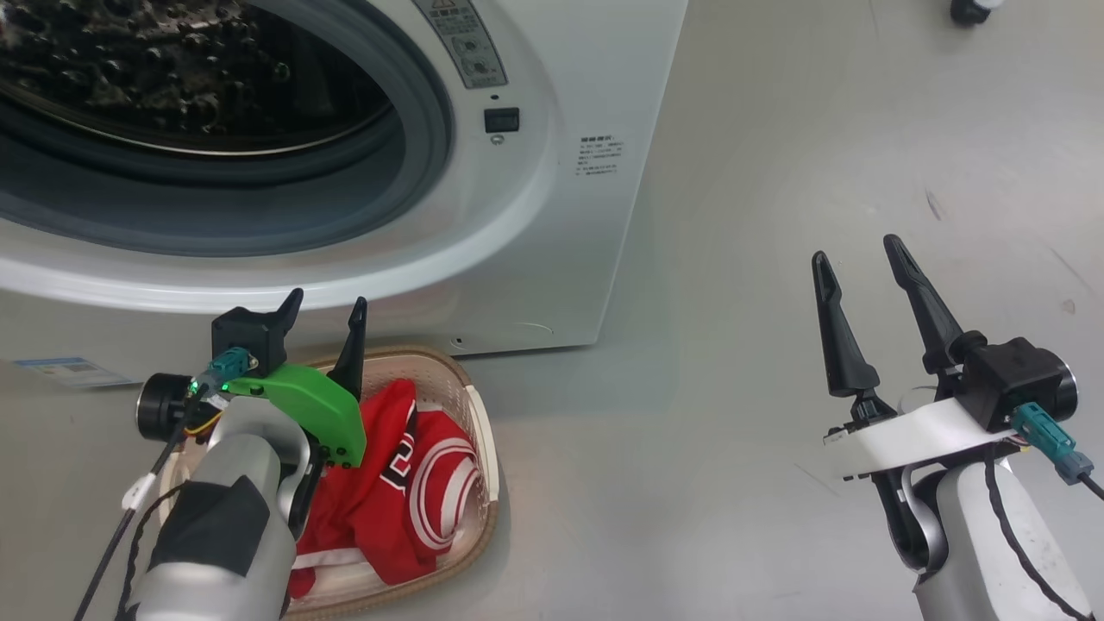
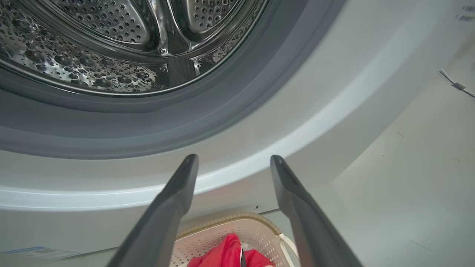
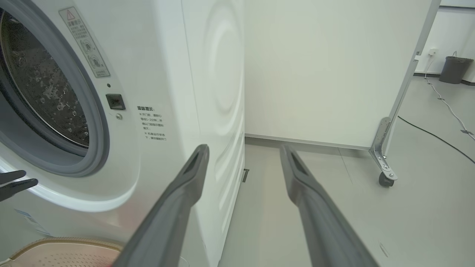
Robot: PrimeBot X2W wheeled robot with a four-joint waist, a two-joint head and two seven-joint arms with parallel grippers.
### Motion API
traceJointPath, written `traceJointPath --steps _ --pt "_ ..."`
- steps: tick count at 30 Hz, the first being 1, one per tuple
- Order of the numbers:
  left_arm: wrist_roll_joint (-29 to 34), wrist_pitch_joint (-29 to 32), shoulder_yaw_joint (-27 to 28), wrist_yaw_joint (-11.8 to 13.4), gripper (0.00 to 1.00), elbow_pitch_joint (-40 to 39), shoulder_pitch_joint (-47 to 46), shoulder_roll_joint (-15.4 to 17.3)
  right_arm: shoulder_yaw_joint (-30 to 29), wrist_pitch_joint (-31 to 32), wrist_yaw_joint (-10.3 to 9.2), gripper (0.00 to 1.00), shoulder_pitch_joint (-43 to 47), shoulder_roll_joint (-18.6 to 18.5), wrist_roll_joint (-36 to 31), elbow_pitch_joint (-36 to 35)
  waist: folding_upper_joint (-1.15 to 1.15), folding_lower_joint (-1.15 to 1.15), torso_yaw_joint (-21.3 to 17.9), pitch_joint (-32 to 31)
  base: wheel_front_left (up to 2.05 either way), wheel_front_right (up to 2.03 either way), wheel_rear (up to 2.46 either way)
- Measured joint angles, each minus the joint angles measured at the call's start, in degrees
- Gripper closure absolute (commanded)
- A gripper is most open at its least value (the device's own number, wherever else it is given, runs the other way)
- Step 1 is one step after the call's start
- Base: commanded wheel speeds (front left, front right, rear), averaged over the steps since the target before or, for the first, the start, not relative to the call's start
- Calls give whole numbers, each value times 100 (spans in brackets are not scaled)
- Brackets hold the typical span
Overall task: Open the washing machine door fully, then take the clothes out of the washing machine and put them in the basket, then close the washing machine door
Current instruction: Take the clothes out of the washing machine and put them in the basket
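The white washing machine fills the upper left, its round opening uncovered and the perforated steel drum showing bare metal. The washing machine door is out of view. On the floor in front stands the cream basket holding red clothes with white trim. My left gripper hovers open over the basket's far end, fingers pointing at the machine's front below the opening, nothing between them. Well apart on the right, over bare floor, my right gripper is open and empty.
A blue label sits low on the machine's front. To the right of the machine stands a white partition on a caster. A dark bin and a floor cable lie beyond it.
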Motion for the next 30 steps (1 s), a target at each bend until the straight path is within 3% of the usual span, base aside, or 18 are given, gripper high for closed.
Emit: traceJointPath --steps 17,30 --pt "-343 1 337 -44 0 -1736 1282 0 -68 0 -63 0 756 75 1 88 0 0 578 -1315 0 0 0" --pt "-714 1 454 47 0 -2593 2269 7 -87 0 -122 0 1049 92 2 12 0 0 744 -1787 0 0 0"
